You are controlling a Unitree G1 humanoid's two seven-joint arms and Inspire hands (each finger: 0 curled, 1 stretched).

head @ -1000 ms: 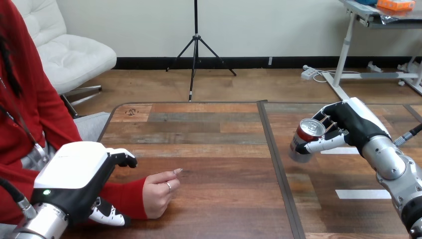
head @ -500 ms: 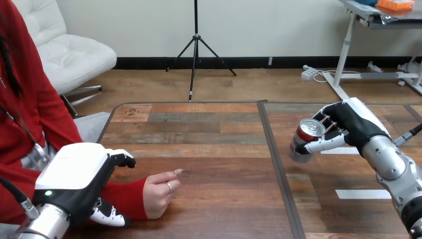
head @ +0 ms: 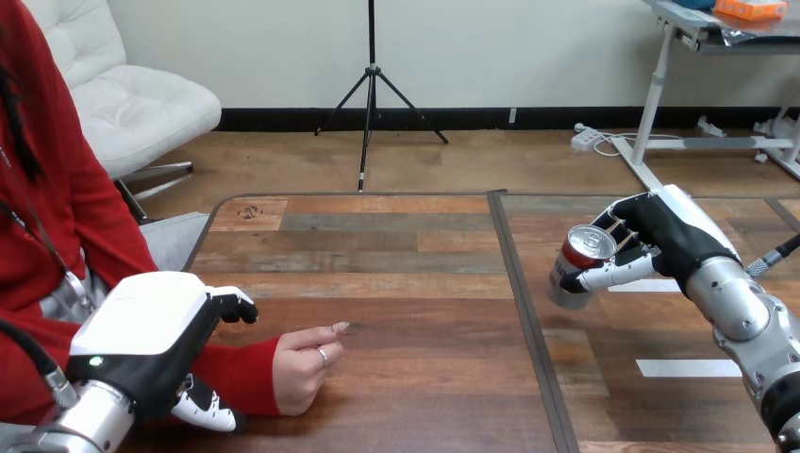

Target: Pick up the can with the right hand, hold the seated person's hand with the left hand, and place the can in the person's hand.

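While tilted, can (head: 583, 255) in robot hand (head: 672, 238)

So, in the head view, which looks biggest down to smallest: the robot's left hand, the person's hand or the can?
1. left hand: clearly largest, though nearest the camera.
2. person's hand.
3. can, held in the right hand: smallest, but farther off, so its gap to the person's hand is unsure.

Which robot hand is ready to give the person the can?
Right. The right hand grips the red, silver-topped metal can; the left hand is empty, open over the person's red-sleeved forearm.
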